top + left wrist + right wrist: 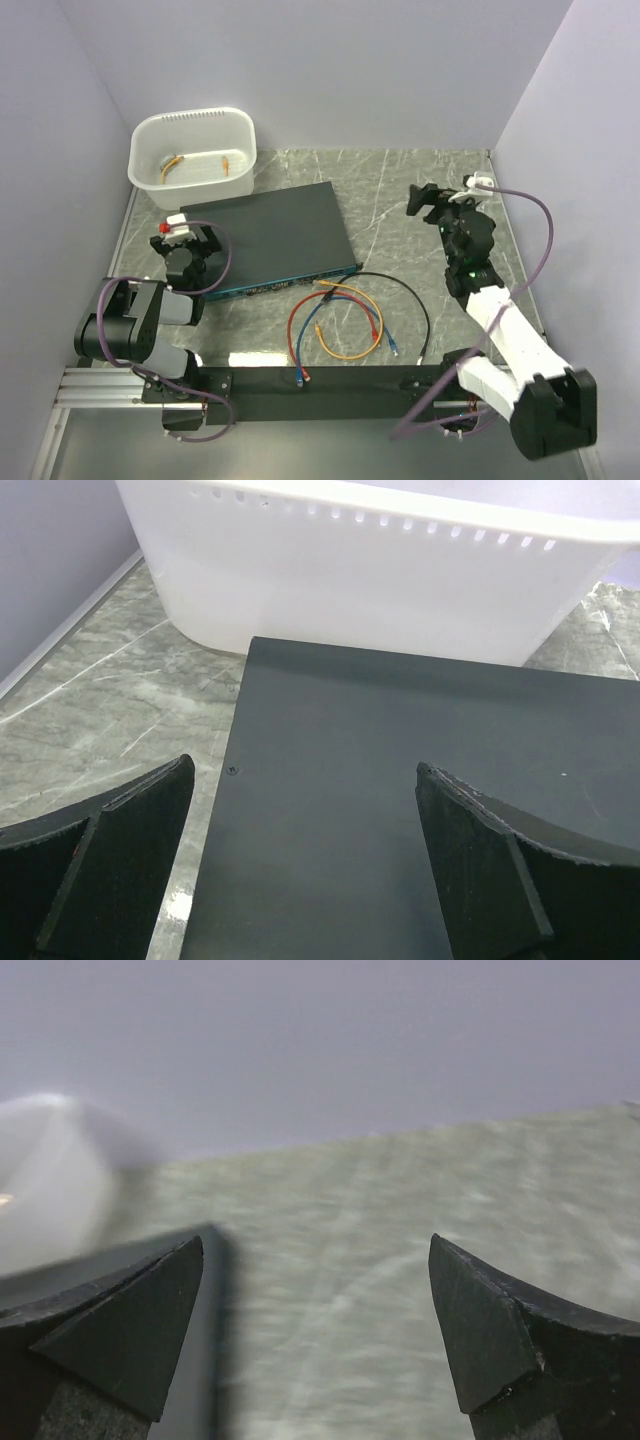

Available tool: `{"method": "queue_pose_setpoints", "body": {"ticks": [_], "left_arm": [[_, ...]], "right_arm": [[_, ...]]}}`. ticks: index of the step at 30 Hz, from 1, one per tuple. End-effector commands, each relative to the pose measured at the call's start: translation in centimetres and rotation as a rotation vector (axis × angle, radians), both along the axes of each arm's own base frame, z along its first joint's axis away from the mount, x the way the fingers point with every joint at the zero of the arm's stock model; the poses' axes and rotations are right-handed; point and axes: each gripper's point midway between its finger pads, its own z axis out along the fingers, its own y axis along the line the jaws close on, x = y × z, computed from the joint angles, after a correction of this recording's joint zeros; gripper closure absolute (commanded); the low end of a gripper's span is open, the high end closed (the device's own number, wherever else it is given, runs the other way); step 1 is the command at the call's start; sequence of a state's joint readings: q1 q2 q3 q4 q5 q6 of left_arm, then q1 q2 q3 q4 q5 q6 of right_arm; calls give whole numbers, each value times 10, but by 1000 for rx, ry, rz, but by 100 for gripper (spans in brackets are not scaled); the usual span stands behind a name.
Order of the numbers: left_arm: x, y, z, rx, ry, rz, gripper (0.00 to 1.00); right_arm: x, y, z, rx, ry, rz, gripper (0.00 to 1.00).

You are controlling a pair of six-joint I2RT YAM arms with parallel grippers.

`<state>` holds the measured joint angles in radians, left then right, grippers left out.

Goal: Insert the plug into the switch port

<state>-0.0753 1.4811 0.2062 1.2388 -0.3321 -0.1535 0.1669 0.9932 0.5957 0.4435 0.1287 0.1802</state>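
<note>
Grey marbled tabletop (400,190) carries a flat black metal box (270,225). The switch port (285,282) sits in the box's narrow teal-blue front face, its sockets too small to tell apart. Coiled red, blue, orange and black cables (340,320) lie just before that face. The left gripper (188,240) (305,770), over the box's left end, and the right gripper (428,200) (315,1245), well right of the box, both gape wide and hold nothing.
</note>
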Motion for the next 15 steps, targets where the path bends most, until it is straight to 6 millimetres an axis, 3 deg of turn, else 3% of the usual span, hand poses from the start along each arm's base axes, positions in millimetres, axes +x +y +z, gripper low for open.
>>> {"method": "queue_pose_setpoints", "body": {"ticks": [1,2,3,6,8,10,11,12,13,15], "left_arm": [[10,-2,17,-30,-50,-35,1],[10,-1,18,-30,-53,-36,1],[10,0,19,-30,-55,-36,1],[10,0,18,-32,-52,-42,1],[11,-1,19,-33,-54,-42,1],[12,-1,17,-36,-47,-44,1],[12,-1,17,-35,-48,-46,1],[11,-1,16,-36,-45,-46,1],[11,-1,18,-35,-49,-45,1],[9,9,19,-45,-46,15,1]], "right_arm": [[-27,36,-3,221,83,131,0],[-29,33,-9,341,109,100,0],[-33,33,-35,506,196,67,0],[-38,64,-53,562,299,248,5],[-48,83,-71,513,389,273,8],[-53,95,-69,392,411,288,8],[-61,94,-82,332,485,252,8],[-66,113,-72,265,493,307,11],[-71,118,-74,237,520,320,17],[-87,127,-79,175,559,342,17]]}}
